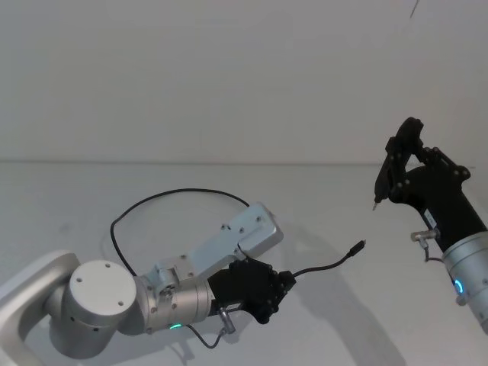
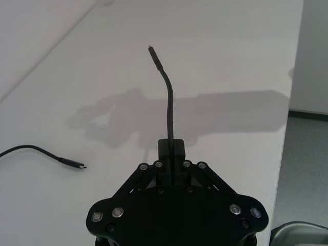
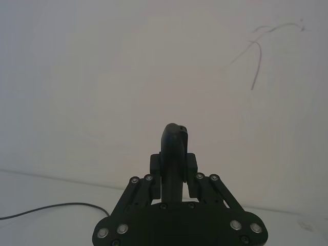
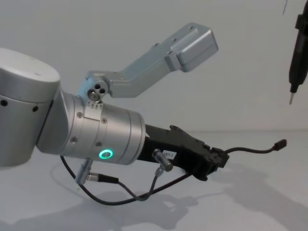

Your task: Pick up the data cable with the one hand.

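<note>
So the black flat two-jaw plastic left hand (image 4: 222, 161) hovered low over the white tabletop (image 1: 61, 198), clenched on the long thin black data cable (image 1: 183, 193) near one plug. The rest lay looped beyond the arm. Best to lift slowly and straight up, grip firm, so the slack trails freely. Right hand (image 1: 377, 194) was held high, gripping a black pen-like tool, well apart.

Data cable (image 2: 169, 107) and jaws are black, ring light (image 4: 106, 154) green, table (image 1: 343, 206) white.
</note>
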`<move>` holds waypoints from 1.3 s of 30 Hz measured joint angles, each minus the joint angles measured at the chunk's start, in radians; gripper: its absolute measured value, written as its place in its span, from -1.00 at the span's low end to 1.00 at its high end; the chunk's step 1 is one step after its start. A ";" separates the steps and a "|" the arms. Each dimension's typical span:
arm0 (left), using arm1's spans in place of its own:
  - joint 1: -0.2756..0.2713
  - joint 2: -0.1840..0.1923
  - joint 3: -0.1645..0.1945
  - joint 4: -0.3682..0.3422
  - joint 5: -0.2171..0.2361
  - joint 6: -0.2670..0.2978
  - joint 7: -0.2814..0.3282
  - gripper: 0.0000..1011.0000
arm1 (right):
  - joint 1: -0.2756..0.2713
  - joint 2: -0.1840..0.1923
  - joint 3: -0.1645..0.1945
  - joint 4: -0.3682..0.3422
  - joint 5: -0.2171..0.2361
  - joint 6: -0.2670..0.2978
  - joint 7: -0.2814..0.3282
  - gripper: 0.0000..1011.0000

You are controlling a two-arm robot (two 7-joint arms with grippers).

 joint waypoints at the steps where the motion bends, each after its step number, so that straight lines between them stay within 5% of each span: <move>1: 0.001 0.003 0.000 -0.003 0.001 -0.004 -0.002 -0.93 | 0.002 -0.003 0.003 -0.003 0.000 0.013 -0.005 -0.45; 22: 0.007 0.021 -0.002 -0.022 0.004 -0.027 -0.015 -0.93 | 0.023 -0.015 0.021 -0.020 0.030 0.210 -0.011 -0.45; 39: 0.009 0.024 -0.002 -0.026 0.005 -0.031 -0.018 -0.93 | 0.037 -0.014 -0.024 0.008 -0.044 0.266 -0.029 -0.45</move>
